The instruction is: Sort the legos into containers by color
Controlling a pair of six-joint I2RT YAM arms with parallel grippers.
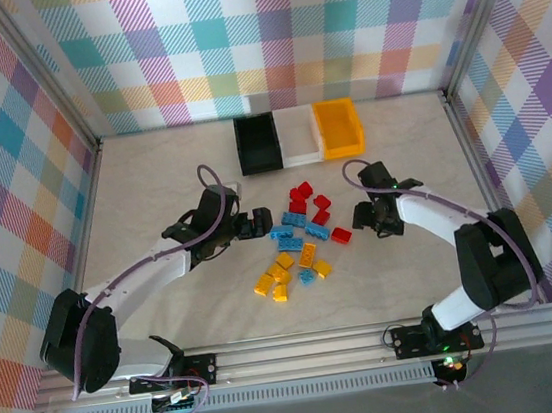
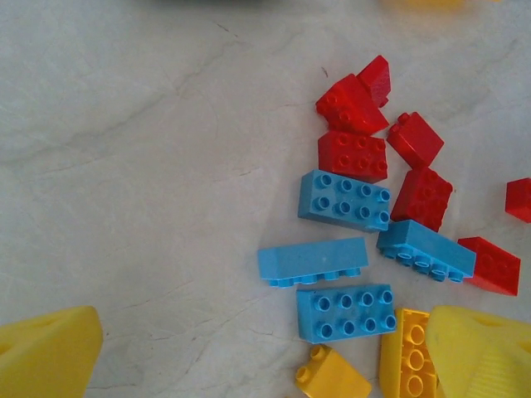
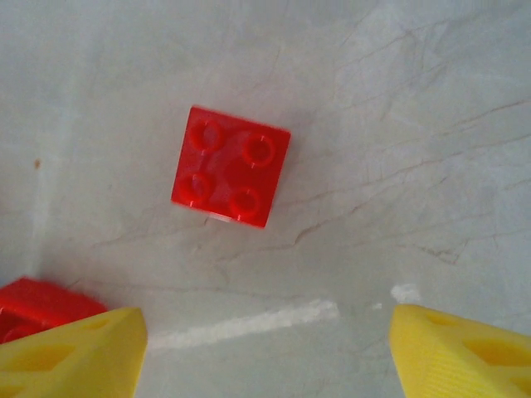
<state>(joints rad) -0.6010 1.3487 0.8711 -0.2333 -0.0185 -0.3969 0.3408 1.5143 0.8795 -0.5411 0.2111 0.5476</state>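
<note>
picking step: right gripper point(image 3: 265, 352), spread and empty, hovers by the lone red lego point(image 3: 231, 166) at the pile's point(image 1: 296, 249) three o'clock. i'd say it needs lowering, then pinching. left gripper point(image 1: 256, 223) gapes wide at nine, containers point(image 1: 298, 135) at twelve.

The table point(image 1: 153, 191) is finished in pale cream-grey, marbled with faint darker veins; the walls point(image 1: 265, 36) are covered in a pastel plaid of teal, pink, purple, orange and yellow on white. Plain, unpatterned colour is shown by the black container point(image 1: 242, 148), the white container point(image 1: 299, 153) and the yellow-orange container point(image 1: 341, 146). The bricks are coloured as red legos point(image 1: 306, 201), blue legos point(image 1: 293, 220) and yellow-orange legos point(image 1: 282, 271); a lone red brick point(image 3: 231, 166) is seen in glossy, even red. The left arm point(image 1: 144, 283) and right arm point(image 1: 433, 209) are finished in white with black joints; purple is worn by the cables point(image 1: 215, 186). Yellow is seen on the fingers point(image 2: 46, 352) of the left gripper point(image 2: 265, 332) and on those of the right gripper point(image 3: 267, 332).
</note>
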